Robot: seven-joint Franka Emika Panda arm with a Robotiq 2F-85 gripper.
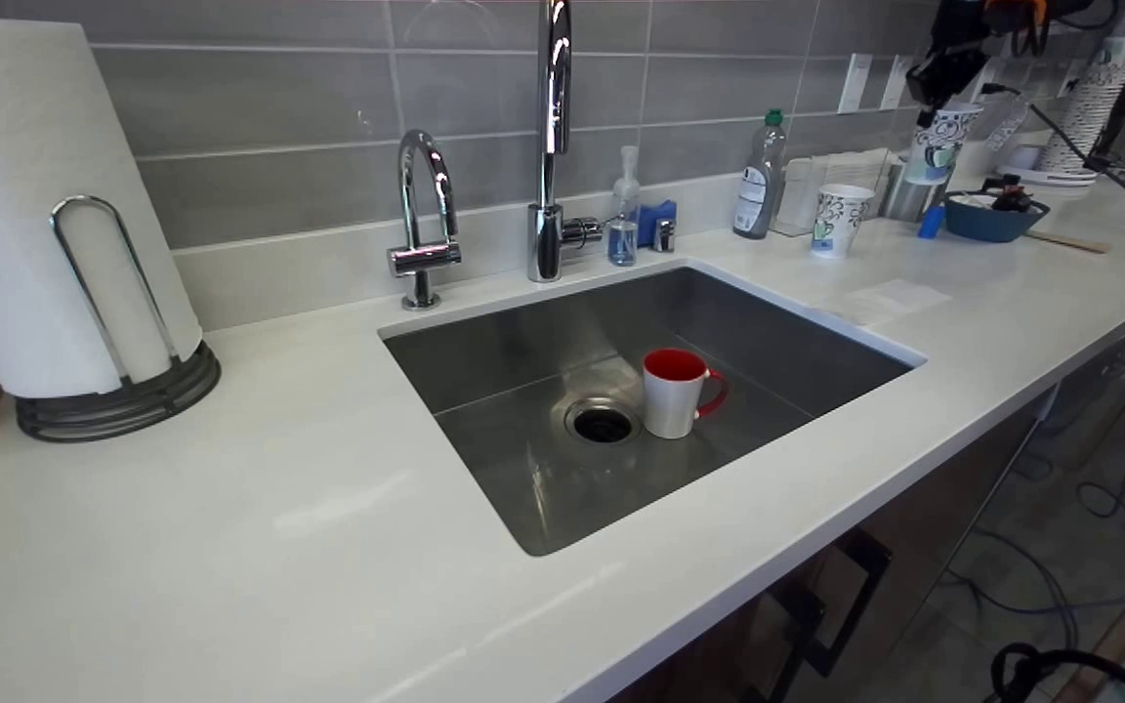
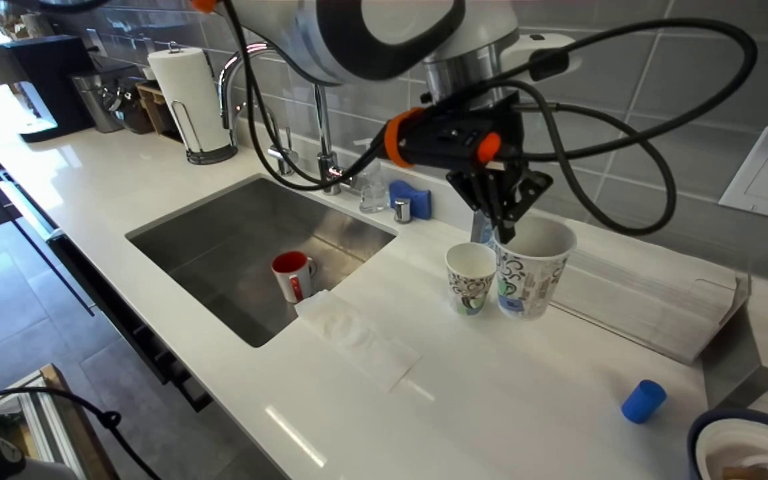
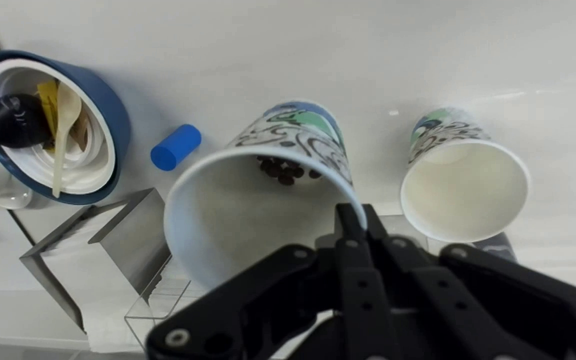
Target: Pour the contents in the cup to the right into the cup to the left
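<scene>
The cup to the right (image 3: 293, 135) is a white paper cup with a dark scroll, green and blue print. Several dark red beans (image 3: 283, 172) lie inside at its bottom. My gripper (image 3: 360, 215) is shut on its rim, one finger inside and one outside. It holds the cup nearly upright above the counter, as an exterior view shows (image 1: 941, 146). The cup to the left (image 3: 465, 190) has the same kind of print, stands upright on the counter and looks empty. In both exterior views it stands left of the held cup, close beside it in this one (image 2: 471, 280).
A blue bowl (image 3: 113, 120) with utensils, a blue cylinder (image 3: 175, 146) and a metal napkin holder (image 3: 128, 245) stand near the held cup. A dish soap bottle (image 1: 760, 186) stands by the wall. The sink (image 2: 224, 247) holds a red-and-white mug (image 2: 293, 277). A napkin (image 2: 357, 337) lies flat.
</scene>
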